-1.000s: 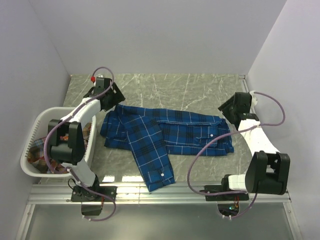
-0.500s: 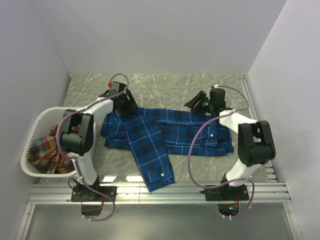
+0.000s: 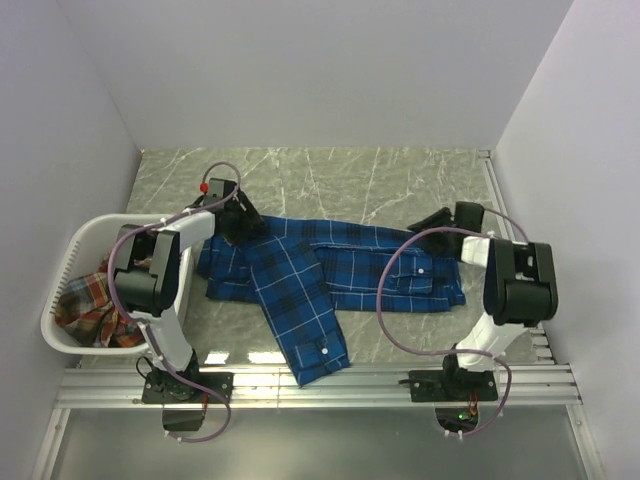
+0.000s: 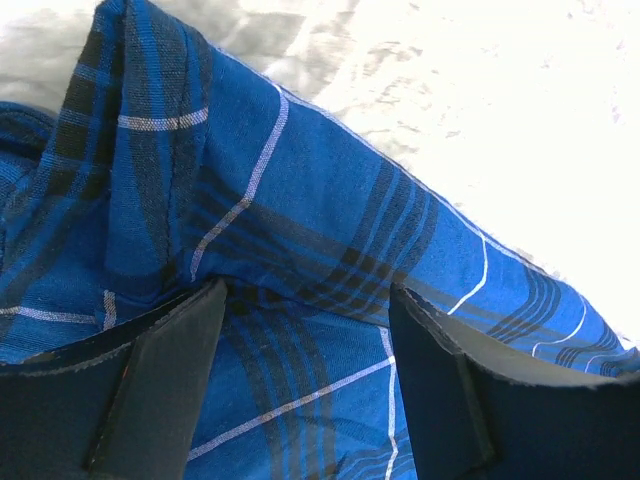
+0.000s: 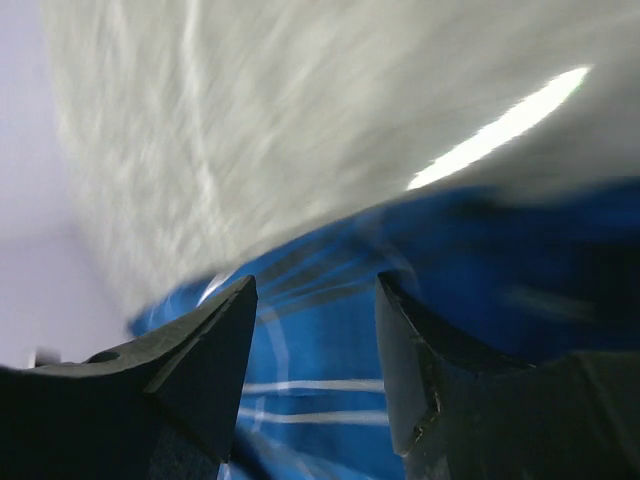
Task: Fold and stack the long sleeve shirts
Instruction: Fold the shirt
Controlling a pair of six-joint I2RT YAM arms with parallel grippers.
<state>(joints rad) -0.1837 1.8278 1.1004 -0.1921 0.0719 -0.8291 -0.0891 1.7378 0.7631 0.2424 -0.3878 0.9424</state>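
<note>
Royal blue plaid, crossed with thin white and dark lines, lies spread over the grey marbled surface [image 3: 330,180]: the blue shirt [image 3: 300,262] rests flat in the middle, its body stretched long from left to right between the two arms. One sleeve [image 3: 305,320] breaks off from the upper left part and runs at a slant toward the near edge, its cuff [image 3: 322,358] with a white button pointing at the rail between the arm bases. Which end of the body carries the collar I cannot tell from here. The left pincer [image 3: 240,225] is down at the far left corner of the shirt, and the wrist view shows its two dark fingers [image 4: 160,385] spread apart with a raised fold of the blue cloth lying in the gap, the pads not pressed onto it. The right pincer [image 3: 432,220] sits low at the far right corner of the shirt, just at the cloth's far edge; its wrist view is blurred, but the two fingers stand apart there too, with the blue fabric below them and the pale surface beyond. Off to the left, a white plastic basket [image 3: 75,245] sits beside the left arm with a red-orange plaid shirt [image 3: 85,305] crumpled inside it.
</note>
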